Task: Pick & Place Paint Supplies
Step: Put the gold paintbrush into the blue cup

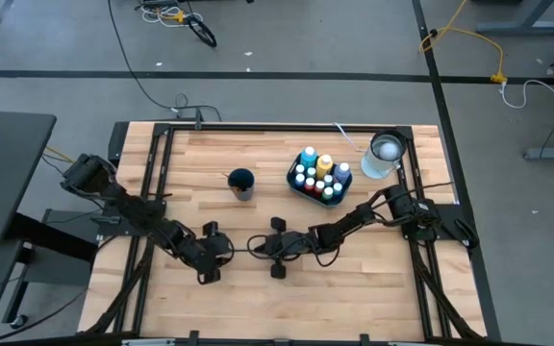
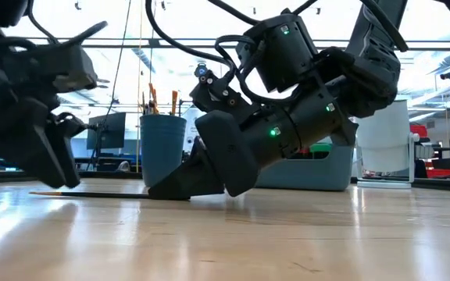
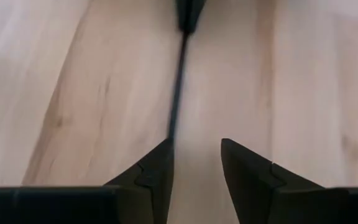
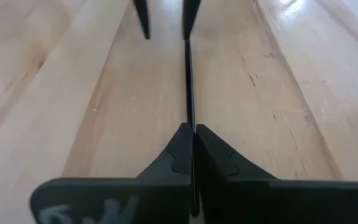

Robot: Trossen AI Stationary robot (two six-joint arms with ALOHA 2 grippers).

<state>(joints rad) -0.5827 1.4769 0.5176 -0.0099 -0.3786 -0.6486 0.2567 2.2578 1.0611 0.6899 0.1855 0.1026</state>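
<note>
A thin dark paintbrush (image 4: 188, 81) lies on the wooden table between my two grippers, which face each other near the table's middle. My right gripper (image 1: 258, 246) is shut on one end of it. My left gripper (image 3: 196, 149) stands open at the brush's other end (image 3: 174, 112), which runs up to the inner edge of one fingertip (image 3: 164, 152). In the low view the paintbrush (image 2: 92, 194) lies flat on the wood. The paint bottles stand in a dark basket (image 1: 317, 177) at the far right. My right gripper pinches the paintbrush's handle end (image 4: 190, 124) between its two fingers. The fingers slant down from the table's right and point along the brush. The brush runs straight out ahead of them and lies on the table. My left gripper: I cannot tell whether its fingertip touches the brush.
A blue cup (image 1: 242, 181) holding brushes stands behind the grippers. A clear cup (image 1: 385, 154) sits at the far right corner, with a loose brush (image 1: 346, 136) beside it. Bare wood lies toward the near edge (image 1: 277, 317).
</note>
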